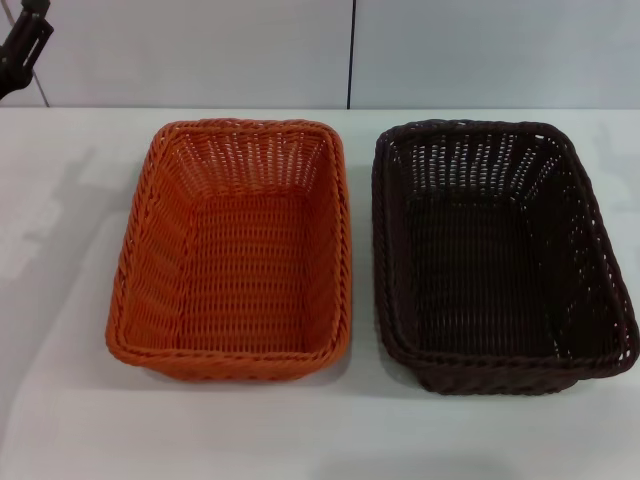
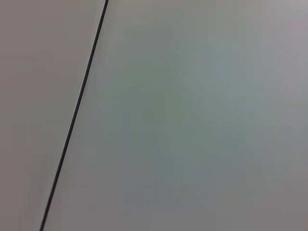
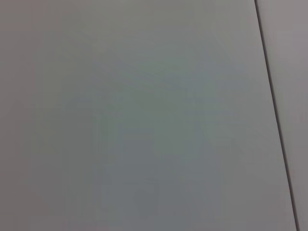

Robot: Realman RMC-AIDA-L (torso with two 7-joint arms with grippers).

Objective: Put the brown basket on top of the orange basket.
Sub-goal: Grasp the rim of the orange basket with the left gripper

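Note:
The orange basket (image 1: 232, 250) stands upright on the white table (image 1: 60, 300), left of the middle in the head view. The brown basket (image 1: 498, 255) stands upright beside it on the right, a narrow gap apart, its long sides parallel to the orange one. Both baskets are empty. A dark part of my left gripper (image 1: 24, 42) shows at the far upper left corner, raised and well away from both baskets. My right gripper is out of view. Both wrist views show only a plain wall panel, with neither basket nor fingers.
A pale wall with a dark vertical seam (image 1: 350, 55) stands behind the table; the seam also shows in the left wrist view (image 2: 77, 110) and the right wrist view (image 3: 274, 106). Bare tabletop lies in front of the baskets and to their left.

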